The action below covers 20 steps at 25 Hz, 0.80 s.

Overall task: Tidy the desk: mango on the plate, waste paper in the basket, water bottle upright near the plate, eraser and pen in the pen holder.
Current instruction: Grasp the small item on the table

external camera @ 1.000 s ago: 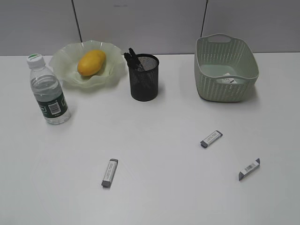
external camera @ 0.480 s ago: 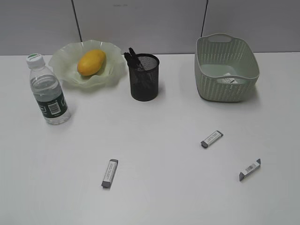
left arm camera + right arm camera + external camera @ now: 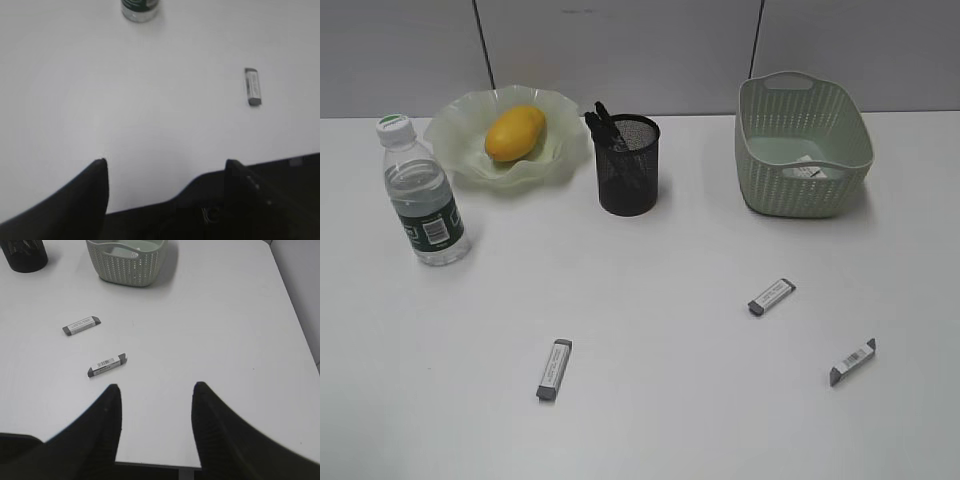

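The yellow-orange mango [image 3: 515,133] lies in the wavy-rimmed plate [image 3: 448,128] at the back left. The water bottle [image 3: 423,195] stands upright in front of the plate. The black mesh pen holder [image 3: 628,170] has dark pens [image 3: 601,119] sticking out of it. White waste paper [image 3: 807,170] lies inside the basket [image 3: 800,195]. Three erasers lie on the table: one front left [image 3: 554,369], one right of centre [image 3: 771,296], one far right [image 3: 852,361]. My left gripper [image 3: 166,162] is open over bare table, the eraser [image 3: 253,86] ahead to its right. My right gripper [image 3: 157,386] is open, with two erasers [image 3: 107,365] [image 3: 81,325] ahead to its left.
The white table [image 3: 650,270] ends at a grey wall behind. Its front edge runs just under both grippers in the wrist views, and its right edge [image 3: 295,315] shows in the right wrist view. Neither arm shows in the exterior view.
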Tool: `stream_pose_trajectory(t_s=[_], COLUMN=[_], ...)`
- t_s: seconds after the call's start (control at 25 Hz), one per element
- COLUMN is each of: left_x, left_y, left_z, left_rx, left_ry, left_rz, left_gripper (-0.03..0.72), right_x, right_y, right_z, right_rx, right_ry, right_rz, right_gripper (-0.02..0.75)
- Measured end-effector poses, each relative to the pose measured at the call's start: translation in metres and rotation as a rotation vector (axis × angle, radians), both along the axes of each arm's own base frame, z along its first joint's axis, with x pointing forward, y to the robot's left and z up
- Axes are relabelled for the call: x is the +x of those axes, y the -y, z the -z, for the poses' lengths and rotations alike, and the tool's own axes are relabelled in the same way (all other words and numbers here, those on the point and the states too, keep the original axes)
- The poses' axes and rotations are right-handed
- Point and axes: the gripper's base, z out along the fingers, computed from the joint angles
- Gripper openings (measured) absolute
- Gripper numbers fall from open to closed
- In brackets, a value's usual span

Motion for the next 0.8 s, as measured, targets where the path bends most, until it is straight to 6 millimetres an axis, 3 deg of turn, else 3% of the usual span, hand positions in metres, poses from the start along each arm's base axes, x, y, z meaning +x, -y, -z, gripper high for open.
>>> stream_pose_trajectory(t_s=[0.36,0.56,0.8], left_x=[0.054,0.102,0.16], left_y=[0.029,0.055,0.096], left_z=[0.016,0.02,0.04], left_rx=[0.105,0.177,0.146], left_ry=[-0.287,-0.387,-0.489], left_rz=[0.223,0.245,0.184], left_gripper=[0.507,0.501,0.498], right_x=[0.0,0.0,0.0], right_y=[0.0,0.0,0.0], right_z=[0.0,0.0,0.0], right_rx=[0.0,-0.001,0.0], right_ry=[0.0,0.0,0.0], right_rz=[0.0,0.0,0.001], right_gripper=[0.347,0.326,0.319])
